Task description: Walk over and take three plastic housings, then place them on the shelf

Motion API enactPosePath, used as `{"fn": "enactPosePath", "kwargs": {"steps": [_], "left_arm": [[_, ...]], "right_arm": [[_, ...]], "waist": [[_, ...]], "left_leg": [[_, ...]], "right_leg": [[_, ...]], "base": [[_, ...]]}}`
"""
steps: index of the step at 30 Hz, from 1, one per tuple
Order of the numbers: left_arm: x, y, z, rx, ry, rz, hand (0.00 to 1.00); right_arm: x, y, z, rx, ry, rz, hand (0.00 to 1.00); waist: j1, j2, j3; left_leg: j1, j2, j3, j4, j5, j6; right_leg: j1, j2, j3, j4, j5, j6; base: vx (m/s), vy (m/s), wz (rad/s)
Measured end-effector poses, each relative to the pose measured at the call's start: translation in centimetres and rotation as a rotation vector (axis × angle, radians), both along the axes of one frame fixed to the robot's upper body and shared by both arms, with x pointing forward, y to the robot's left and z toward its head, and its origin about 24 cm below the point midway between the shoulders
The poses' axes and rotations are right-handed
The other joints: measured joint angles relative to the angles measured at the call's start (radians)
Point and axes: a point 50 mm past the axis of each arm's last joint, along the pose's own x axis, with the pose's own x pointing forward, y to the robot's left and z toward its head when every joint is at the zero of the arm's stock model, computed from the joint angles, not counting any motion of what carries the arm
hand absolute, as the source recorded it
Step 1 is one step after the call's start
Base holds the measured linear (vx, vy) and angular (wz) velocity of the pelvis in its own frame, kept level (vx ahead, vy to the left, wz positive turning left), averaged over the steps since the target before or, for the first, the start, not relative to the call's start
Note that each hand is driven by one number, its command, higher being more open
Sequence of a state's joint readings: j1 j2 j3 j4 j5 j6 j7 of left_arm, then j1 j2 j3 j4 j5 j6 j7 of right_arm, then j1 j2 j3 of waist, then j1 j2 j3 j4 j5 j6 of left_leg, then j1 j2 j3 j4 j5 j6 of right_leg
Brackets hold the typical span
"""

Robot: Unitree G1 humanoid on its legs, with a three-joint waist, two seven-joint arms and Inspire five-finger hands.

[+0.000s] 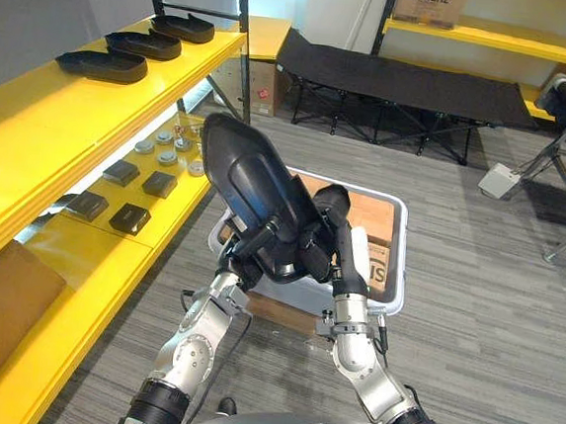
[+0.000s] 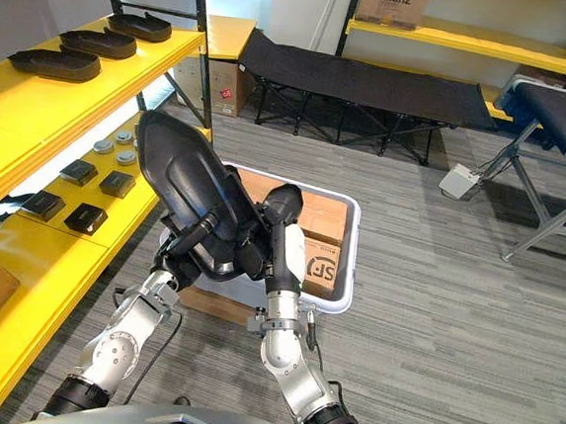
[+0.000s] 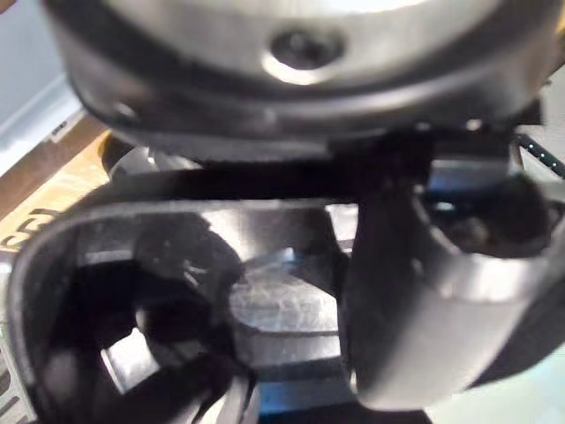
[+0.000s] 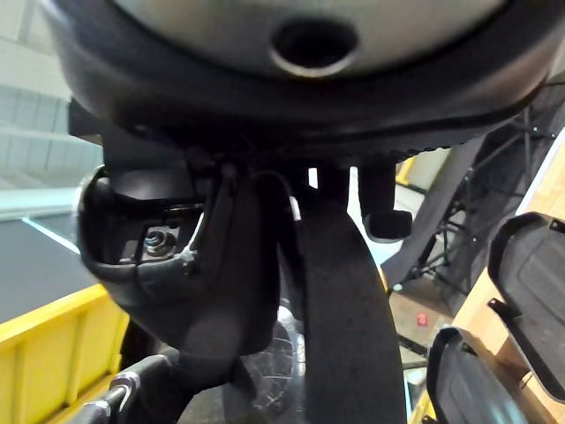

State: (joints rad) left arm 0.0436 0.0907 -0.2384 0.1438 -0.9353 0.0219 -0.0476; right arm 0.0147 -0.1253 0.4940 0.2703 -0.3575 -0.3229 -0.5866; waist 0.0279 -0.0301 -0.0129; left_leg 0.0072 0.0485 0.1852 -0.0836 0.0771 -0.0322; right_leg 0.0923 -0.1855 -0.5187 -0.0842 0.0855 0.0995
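Left hand and right hand both clamped low on the housing; it's top-heavy, so if you swing fast toward the shelf it may lever loose.

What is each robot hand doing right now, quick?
Left robot hand: closed on the black plastic housing.
Right robot hand: closed on the same housing.

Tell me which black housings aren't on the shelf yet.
The housing gripped by the left hand and right hand above the white bin, and those still in the bin; three others lie in a row on the top yellow shelf.
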Motion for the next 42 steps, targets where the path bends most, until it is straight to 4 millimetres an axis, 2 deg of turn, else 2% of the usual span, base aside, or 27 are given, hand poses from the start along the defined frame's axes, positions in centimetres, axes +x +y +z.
{"fn": "enactPosePath", "kwargs": {"steps": [7,8,14,19,24,25,28,30,34,36,38,42], "left_arm": [[-0.1,-0.2,-0.2,-0.031,0.008,0.002,0.0],[-0.2,-0.3,-0.2,-0.031,0.004,0.0,0.0],[0.0,-0.1,0.2,-0.018,-0.038,0.049,0.0],[0.3,0.5,1.2,0.23,-0.09,0.191,0.0],[0.7,2.7,3.3,0.499,-0.164,0.42,0.0],[0.7,3.6,4.0,0.591,-0.183,0.498,0.0],[0.5,5.0,4.7,0.715,-0.202,0.605,0.0],[-0.4,6.5,5.1,0.837,-0.205,0.71,0.0],[-1.6,7.6,4.9,1.03,-0.215,0.758,0.0],[-2.1,7.9,4.8,1.046,-0.216,0.747,0.0],[-2.5,7.9,4.5,1.04,-0.207,0.715,0.0],[-3.8,7.8,3.8,0.865,-0.199,0.62,0.0]], "right_arm": [[-0.1,-0.2,-0.1,-0.01,-0.003,0.002,0.0],[-0.1,-0.3,-0.1,-0.011,-0.008,0.0,1.0],[-0.3,0.2,0.2,0.02,-0.029,0.017,1.0],[-0.7,0.6,-0.2,0.033,0.004,0.045,1.0],[-0.7,0.7,-0.2,0.159,0.068,0.027,1.0],[-0.5,0.4,0.0,0.186,0.075,0.015,1.0],[-0.2,-0.4,0.5,0.231,0.072,-0.001,1.0],[0.1,-1.3,1.2,0.398,0.114,0.036,1.0],[-0.2,-3.3,1.5,0.58,0.148,0.076,1.0],[-0.7,-4.7,2.0,0.646,0.134,0.082,1.0],[-1.4,-5.9,1.8,0.642,0.14,0.056,1.0],[-3.0,-7.9,-0.1,0.631,0.25,-0.022,1.0]], "waist": [[-0.001,-0.003,0.002],[-0.001,-0.004,0.002],[-0.002,-0.007,0.004],[-0.002,-0.008,0.005],[-0.005,-0.008,0.008],[-0.005,-0.005,0.01],[-0.004,-0.002,0.014],[-0.005,-0.002,0.016],[-0.004,-0.002,0.022],[-0.008,0.001,0.039],[-0.01,0.002,0.04],[-0.033,0.005,0.042]], "left_leg": [[-0.001,0.003,0.001,0.0,0.0,-0.001],[-0.001,0.004,0.001,0.0,0.0,-0.001],[-0.001,0.008,0.003,0.0,-0.001,-0.002],[0.0,0.008,0.006,0.0,-0.002,-0.004],[0.003,0.009,0.012,0.0,-0.005,-0.006],[0.003,0.009,0.014,0.0,-0.005,-0.007],[0.004,0.009,0.018,0.0,-0.006,-0.007],[0.006,0.01,0.024,0.0,-0.009,-0.008],[0.013,0.01,0.035,0.0,-0.017,-0.012],[0.017,0.01,0.047,0.0,-0.025,-0.017],[0.016,0.01,0.053,0.0,-0.028,-0.015],[0.017,0.01,0.06,0.0,-0.029,-0.011]], "right_leg": [[-0.001,0.002,0.001,0.0,0.002,-0.002],[-0.001,0.003,0.001,0.0,0.002,-0.002],[-0.003,0.007,0.003,0.0,0.001,-0.003],[-0.003,0.013,0.001,0.005,0.0,-0.004],[-0.004,0.014,0.003,0.005,-0.002,-0.007],[-0.004,0.014,0.003,0.005,-0.003,-0.007],[-0.004,0.014,0.005,0.005,-0.004,-0.008],[-0.006,0.014,0.009,0.005,-0.005,-0.009],[-0.006,0.014,0.027,0.005,-0.005,-0.009],[-0.009,0.013,0.034,0.005,-0.006,-0.009],[-0.015,0.012,0.041,0.005,-0.006,-0.009],[-0.021,0.012,0.054,0.006,-0.006,-0.009]], "base": [[0.0,0.0,0.0],[0.0,0.0,0.0],[0.0,0.0,0.0],[0.0,0.0,0.0],[0.0,0.0,-0.01],[0.0,0.0,0.0],[0.0,0.0,-0.01],[0.02,0.008,-0.06],[0.03,0.018,-0.09],[0.01,0.019,-0.16],[0.02,0.02,-0.14],[0.04,0.01,-0.09]]}}
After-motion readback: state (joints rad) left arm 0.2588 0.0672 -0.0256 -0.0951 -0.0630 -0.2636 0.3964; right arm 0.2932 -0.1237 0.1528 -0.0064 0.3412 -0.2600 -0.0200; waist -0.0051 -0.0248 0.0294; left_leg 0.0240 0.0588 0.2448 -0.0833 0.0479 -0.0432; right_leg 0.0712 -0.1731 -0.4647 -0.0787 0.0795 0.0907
